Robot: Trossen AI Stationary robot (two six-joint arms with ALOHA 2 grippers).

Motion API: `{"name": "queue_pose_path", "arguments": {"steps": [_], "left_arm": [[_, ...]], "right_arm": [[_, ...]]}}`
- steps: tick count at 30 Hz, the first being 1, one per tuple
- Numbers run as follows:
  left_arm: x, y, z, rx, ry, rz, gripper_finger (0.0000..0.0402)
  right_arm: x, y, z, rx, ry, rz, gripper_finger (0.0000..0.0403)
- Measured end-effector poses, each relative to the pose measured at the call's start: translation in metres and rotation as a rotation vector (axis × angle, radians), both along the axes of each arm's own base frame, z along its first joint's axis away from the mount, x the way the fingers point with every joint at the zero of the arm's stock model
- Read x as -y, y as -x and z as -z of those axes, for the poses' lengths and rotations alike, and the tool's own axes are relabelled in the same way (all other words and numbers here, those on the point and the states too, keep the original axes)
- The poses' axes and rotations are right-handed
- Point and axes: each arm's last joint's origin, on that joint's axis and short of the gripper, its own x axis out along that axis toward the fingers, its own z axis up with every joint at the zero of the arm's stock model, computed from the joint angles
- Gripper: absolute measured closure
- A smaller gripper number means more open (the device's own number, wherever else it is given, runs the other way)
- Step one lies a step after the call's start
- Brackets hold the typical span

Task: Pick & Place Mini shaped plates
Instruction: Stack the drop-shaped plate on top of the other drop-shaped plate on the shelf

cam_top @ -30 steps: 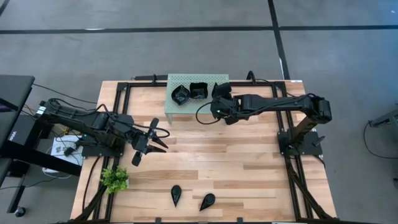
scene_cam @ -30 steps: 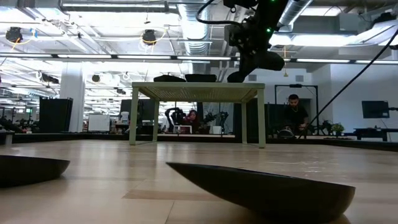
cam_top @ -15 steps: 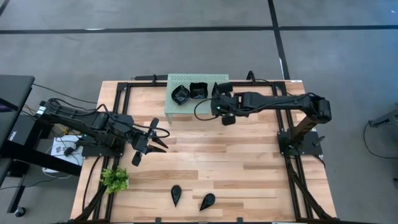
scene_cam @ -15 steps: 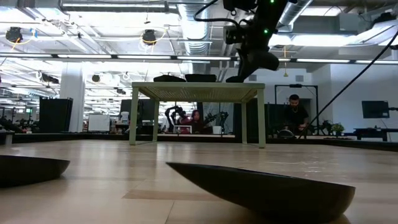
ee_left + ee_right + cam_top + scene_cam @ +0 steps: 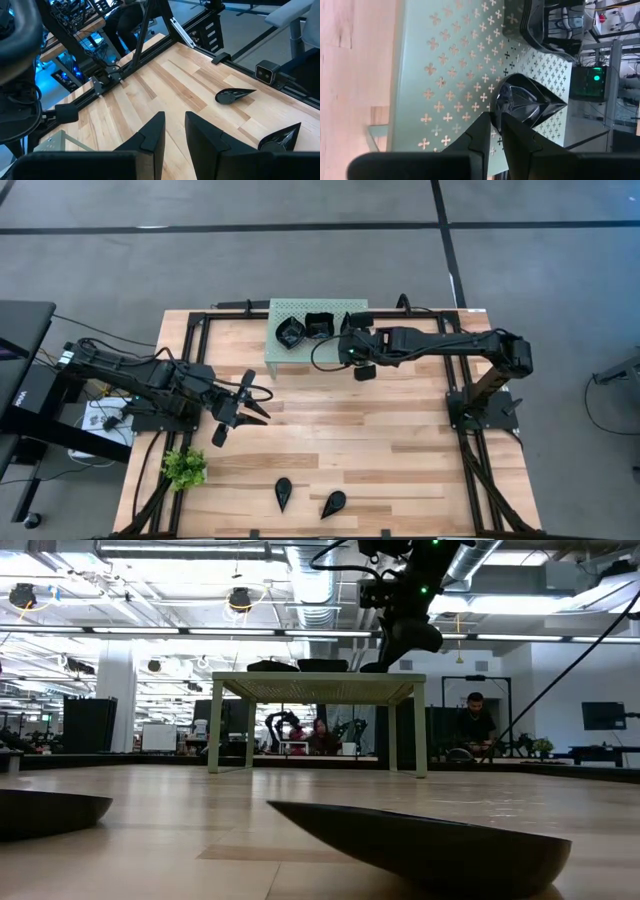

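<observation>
My right gripper [image 5: 352, 333] is over the right end of the mint-green perforated rack [image 5: 300, 310], shut on a black teardrop mini plate [image 5: 527, 102]. Two more black plates [image 5: 290, 333] [image 5: 318, 326] sit on the rack top. Two teardrop plates [image 5: 283, 493] [image 5: 333, 503] lie on the wood near the table's near edge, and they also show in the left wrist view [image 5: 232, 95] [image 5: 280, 141]. My left gripper [image 5: 240, 402] waits open above the table's left half, touching nothing. My right gripper pinches the teardrop plate's rim at its rounded end [image 5: 502, 100] between the two fingers [image 5: 487, 120]. The fingers slant down onto it from the table's right. The plate's pointed end [image 5: 562, 106] faces away from them, low over the rack top [image 5: 450, 75]. Whether it rests there I cannot tell.
A small green plant [image 5: 185, 468] stands near the table's near left corner. Black frame rails run along the table's left and right sides. Bare wood lies between the rack and the two near plates. In the low view, people sit in the room beyond the rack [image 5: 320, 685].
My right gripper has barely moved with the teardrop plate over the rack's right end, and it stays shut on the plate. The left arm has kept still.
</observation>
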Motion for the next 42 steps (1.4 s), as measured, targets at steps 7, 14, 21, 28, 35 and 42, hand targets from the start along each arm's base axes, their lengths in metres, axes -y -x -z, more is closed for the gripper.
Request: {"name": "queue_pose_path", "arguments": {"steps": [7, 14, 21, 28, 35, 42], "left_arm": [[0.000, 0.000, 0.000, 0.000, 0.000, 0.000, 0.0325], [0.000, 0.000, 0.000, 0.000, 0.000, 0.000, 0.0325], [0.000, 0.000, 0.000, -0.001, 0.000, 0.000, 0.0325], [0.000, 0.000, 0.000, -0.001, 0.000, 0.000, 0.0325], [0.000, 0.000, 0.000, -0.001, 0.000, 0.000, 0.0325], [0.000, 0.000, 0.000, -0.002, 0.000, 0.000, 0.0325]], "right_arm": [[0.000, -0.002, -0.001, 0.023, 0.004, 0.000, 0.0363], [0.002, 0.000, -0.001, 0.022, -0.005, 0.020, 0.0332], [0.007, 0.000, -0.001, 0.078, -0.024, 0.089, 0.0256], [0.025, 0.004, -0.002, 0.137, -0.053, 0.203, 0.0205], [0.026, 0.003, -0.001, 0.141, -0.128, 0.157, 0.0202], [0.016, 0.000, -0.001, 0.138, -0.135, 0.115, 0.0220]]}}
